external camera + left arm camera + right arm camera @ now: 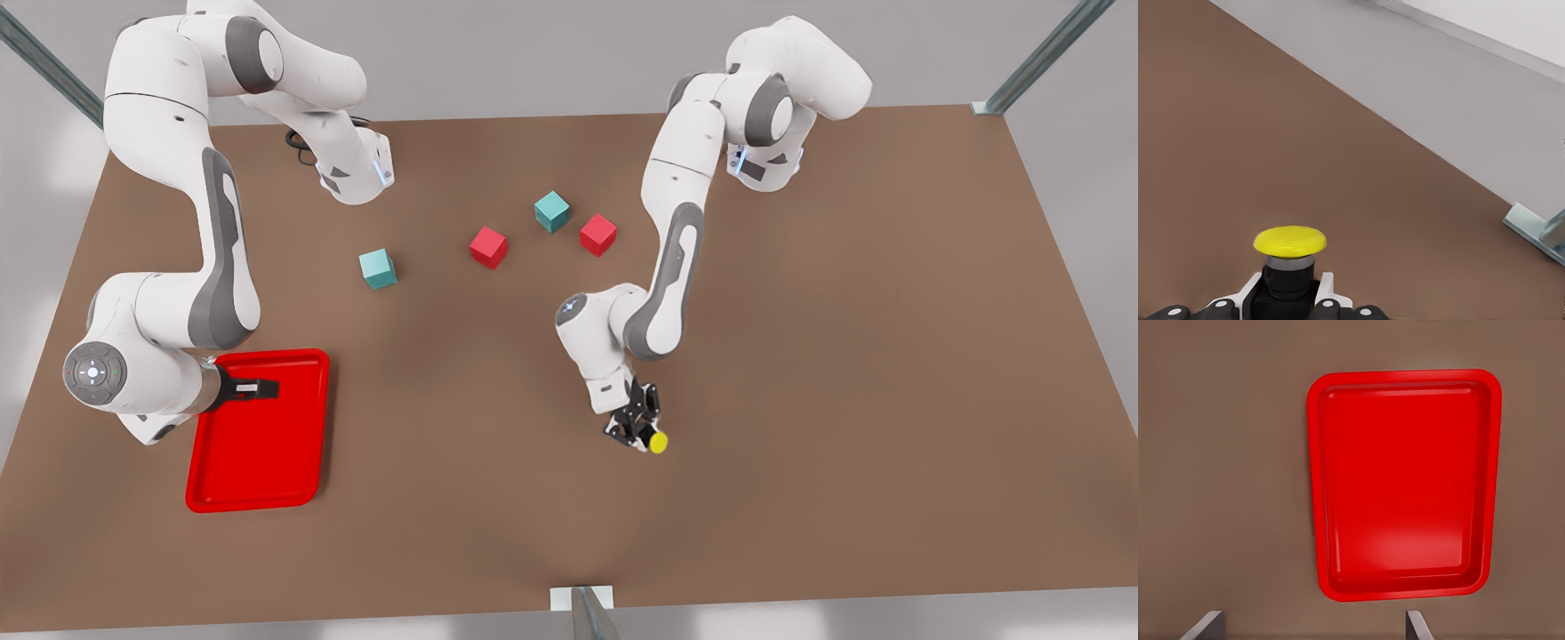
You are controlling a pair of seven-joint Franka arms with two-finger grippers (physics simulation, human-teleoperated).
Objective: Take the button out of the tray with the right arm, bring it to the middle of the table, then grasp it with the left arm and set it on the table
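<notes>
- Large flat matte brown tabletop (800,356) carrying everything, cubes grouped toward 12 o'clock of its middle.
- Bright red shallow rectangular tray (258,462) with raised rim at 8 o'clock of the table, nothing lying inside.
- Right gripper (258,388) hovering above the tray's far end, fingers (1205,627) spread wide, holding nothing.
- Left gripper (638,425) near 6 o'clock of centre, closed on the tiny black-based, yellow-capped push-button (1289,250).
- Two teal cubes (378,268) (552,212) and two red cubes (489,247) (598,235), well apart from both grippers.

brown table (800,373), red tray (258,480), 4 cubes (489,246)
</notes>
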